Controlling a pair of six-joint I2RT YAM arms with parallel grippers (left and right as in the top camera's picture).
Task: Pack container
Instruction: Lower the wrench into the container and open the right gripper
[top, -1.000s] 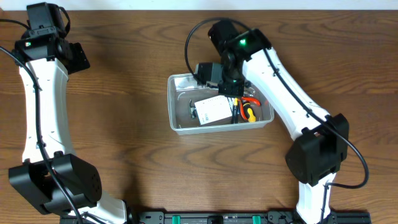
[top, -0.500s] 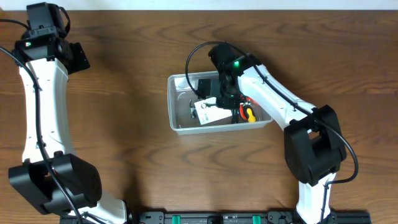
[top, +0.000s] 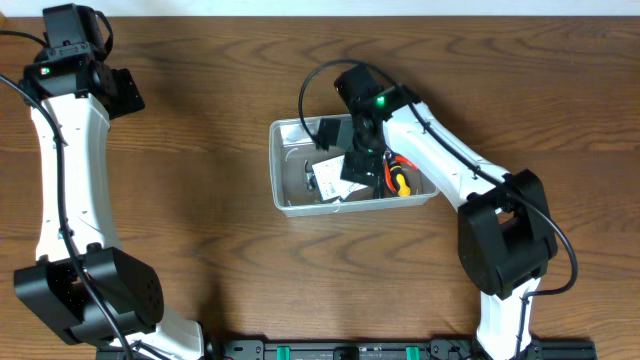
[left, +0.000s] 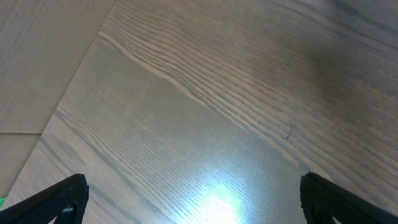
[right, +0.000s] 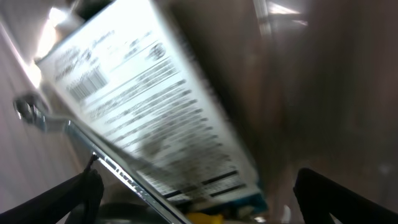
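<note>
The clear container (top: 274, 170) sits right of the table's middle. In it lies a white printed card package (top: 335, 178), tilted, beside orange and yellow tool handles (top: 398, 176). My right gripper (top: 354, 152) hangs over the container's middle and is open. In the right wrist view the package (right: 143, 106) fills the left and middle of the frame, blurred, between and beyond the spread fingers (right: 74, 196), touching neither. A silver tool (right: 34, 115) shows at the left. My left gripper (top: 118, 88) is open over bare wood at the far left; its wrist view (left: 193, 199) shows table and a grey surface beyond its edge.
The right arm's black cable (top: 303, 95) loops over the container's back left corner. The brown wooden table (top: 200, 150) stretches between the two arms. The arm bases stand at the front edge.
My right gripper dipped into the container and opened, letting go of the silver tool, which is now in the container. The left arm has not moved.
</note>
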